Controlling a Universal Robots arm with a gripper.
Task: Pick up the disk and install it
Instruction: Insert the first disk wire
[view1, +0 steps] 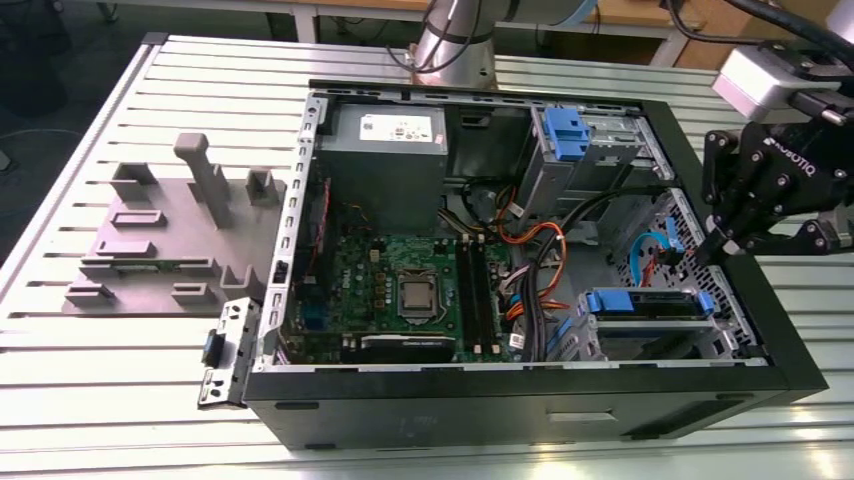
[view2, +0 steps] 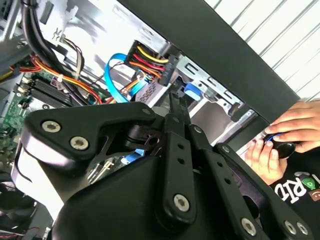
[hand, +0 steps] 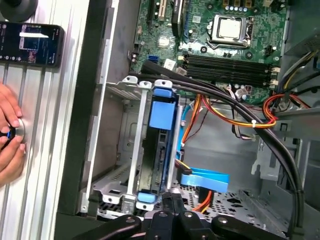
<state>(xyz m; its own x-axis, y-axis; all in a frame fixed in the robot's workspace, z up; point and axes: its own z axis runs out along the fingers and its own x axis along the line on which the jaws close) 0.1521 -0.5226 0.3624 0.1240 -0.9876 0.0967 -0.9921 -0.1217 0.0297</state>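
The disk (view1: 647, 303), with its blue rail frame, sits inside the silver cage (view1: 654, 335) at the case's corner, on the exterior view's right. In the first wrist view the disk (hand: 161, 147) stands on edge between the cage's rails, its blue frame toward the camera. My gripper (view1: 714, 250) hangs over the case's edge just above that cage. Its black fingers are shut with nothing between them, and the gripper (hand: 171, 201) is a little way off the disk's end. In the second wrist view the gripper (view2: 175, 100) points toward the cage and the cables.
The open black computer case (view1: 534, 400) lies on a slatted metal table. Inside are a motherboard (view1: 400, 285), a grey power supply (view1: 384, 140), another cage with a blue latch (view1: 567, 135) and loose orange and blue cables (hand: 205, 178). A person's hand (hand: 9, 142) and a phone (hand: 31, 44) are beside the case.
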